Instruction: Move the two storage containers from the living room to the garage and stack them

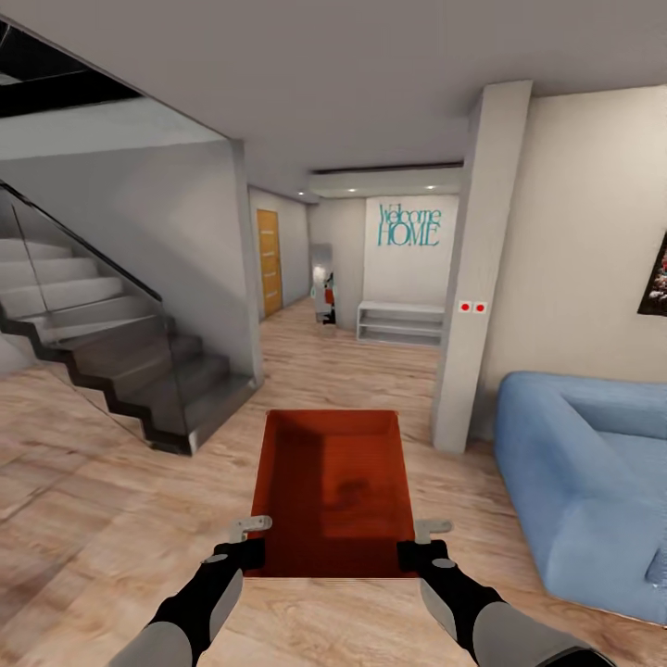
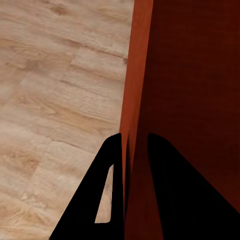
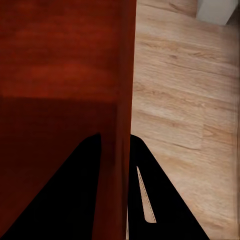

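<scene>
A: From the head camera, where does the shallow red-orange rectangular storage container (image 1: 335, 491) sit?

B: At six o'clock, low and centred, carried in the air above the light wood-plank floor (image 1: 83, 500) of the living room. Its long axis runs toward twelve o'clock. The left gripper (image 1: 243, 548) takes the near end of its left wall, the right gripper (image 1: 421, 547) the near end of its right wall.

A: Are the fingers closed on it?

B: The head camera only shows black knuckles at the rim. The wrist cameras settle it. In the left wrist view the thin orange wall (image 2: 131, 125) stands between the two black fingers (image 2: 107, 200), pinched from both faces. In the right wrist view the wall (image 3: 125, 100) is clamped the same way between that gripper's fingers (image 3: 165, 200). Both hold the container.

A: What does the head view give that the wrists lack?

B: The room. A dark staircase with a glass balustrade (image 1: 102, 352) at ten o'clock, a blue fabric sofa (image 1: 584, 482) at three to four o'clock, a white square pillar (image 1: 477, 269) with two red dots at one o'clock, teal "Welcome HOME" lettering (image 1: 408, 225) on the far wall at twelve, a white low shelf (image 1: 400, 322) beneath it, and an orange-brown door (image 1: 269, 262) at eleven.
</scene>
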Tool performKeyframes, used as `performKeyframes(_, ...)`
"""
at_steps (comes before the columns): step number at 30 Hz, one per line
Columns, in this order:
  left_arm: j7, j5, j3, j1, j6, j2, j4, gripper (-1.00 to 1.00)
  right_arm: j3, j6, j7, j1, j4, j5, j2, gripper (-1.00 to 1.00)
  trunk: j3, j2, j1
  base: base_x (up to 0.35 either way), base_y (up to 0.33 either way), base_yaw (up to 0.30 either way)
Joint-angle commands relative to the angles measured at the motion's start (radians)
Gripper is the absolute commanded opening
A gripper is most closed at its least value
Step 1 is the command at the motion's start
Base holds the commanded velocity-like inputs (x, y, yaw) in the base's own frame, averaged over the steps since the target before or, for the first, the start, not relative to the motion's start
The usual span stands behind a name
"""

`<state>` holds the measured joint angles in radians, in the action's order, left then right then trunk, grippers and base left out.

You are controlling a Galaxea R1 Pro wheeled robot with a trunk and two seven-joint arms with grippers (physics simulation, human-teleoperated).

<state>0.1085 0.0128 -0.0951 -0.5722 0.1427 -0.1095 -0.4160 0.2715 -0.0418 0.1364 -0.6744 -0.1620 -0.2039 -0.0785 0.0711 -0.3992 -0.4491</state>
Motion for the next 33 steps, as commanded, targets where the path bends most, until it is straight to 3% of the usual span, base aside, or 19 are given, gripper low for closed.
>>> performKeyframes(1,0.019,0.020,-0.009,0.000,-0.003,0.019,-0.006,-1.00,-0.009,-0.005,0.005,-0.001,0.004,-0.019,0.000,-1.00,0.000,-0.001,-0.001,0.322,0.000,-0.182)
performKeyframes(33,0.020,0.019,-0.009,0.000,-0.003,0.018,-0.007,-1.00,-0.010,-0.006,0.005,-0.001,0.004,-0.019,0.000,-1.00,0.000,-0.001,-0.001,0.322,0.000,-0.010)
